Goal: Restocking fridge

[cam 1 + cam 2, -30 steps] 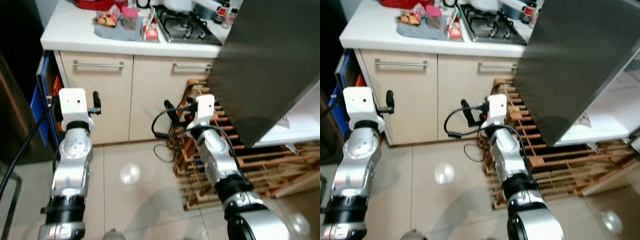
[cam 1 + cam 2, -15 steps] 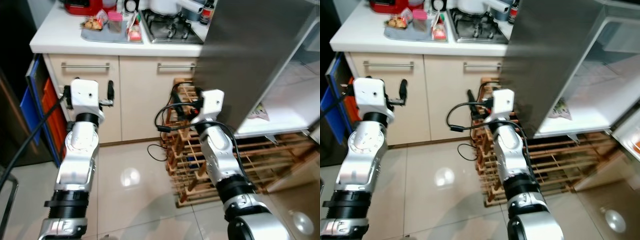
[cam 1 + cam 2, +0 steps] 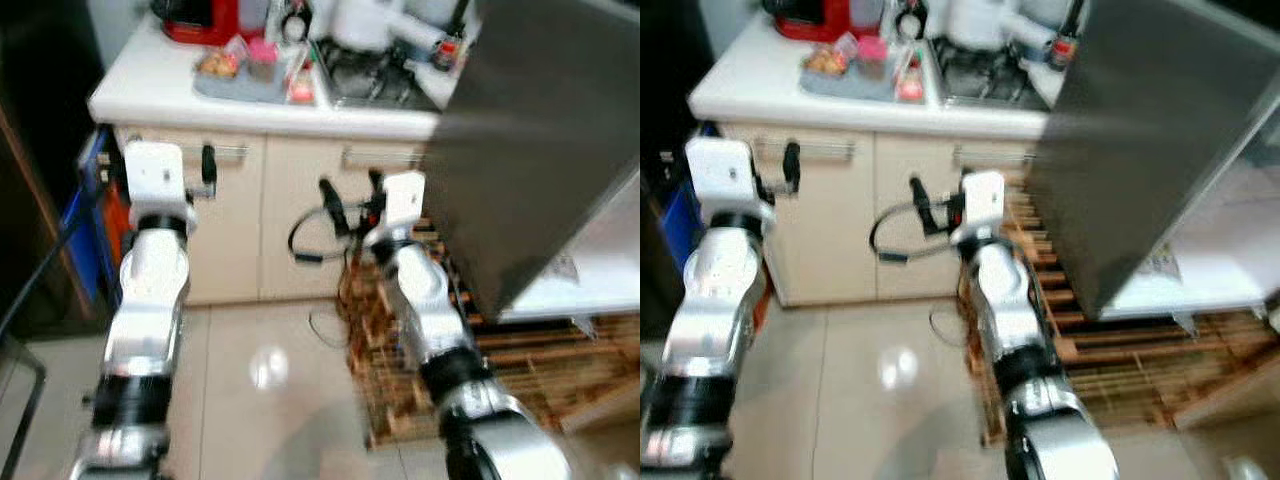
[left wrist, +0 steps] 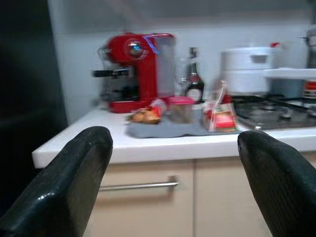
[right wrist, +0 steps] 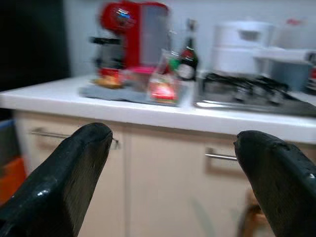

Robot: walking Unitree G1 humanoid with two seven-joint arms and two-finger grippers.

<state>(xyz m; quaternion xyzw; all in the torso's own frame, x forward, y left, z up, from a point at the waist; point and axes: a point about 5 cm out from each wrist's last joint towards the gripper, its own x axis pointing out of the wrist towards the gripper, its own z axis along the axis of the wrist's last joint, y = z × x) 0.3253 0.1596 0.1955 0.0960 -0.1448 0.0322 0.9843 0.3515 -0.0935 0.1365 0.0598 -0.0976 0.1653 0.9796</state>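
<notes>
Change logged: your head view has swung back toward the desk (image 3: 150,95) since a moment ago, so the grey tray (image 3: 250,85) of food packs now sits nearer, at 12 o'clock. This reads as an approach to the stock, not yet a pick.

Stock: tray on the desk, with a red carton (image 4: 223,117) and a pastry pack (image 4: 145,116) on it; contents are blurred, so treat these labels as likely. Red coffee machine (image 4: 136,69) stands behind at 11 o'clock.

Fridge: open door (image 3: 1150,150) at 2 o'clock, shelf (image 3: 1230,250) with a small packet beyond.

Left pincer (image 4: 175,182): fingers spread wide, empty, touching nothing.

Right pincer (image 5: 173,185): likewise released, empty, level with the cabinet fronts.
</notes>
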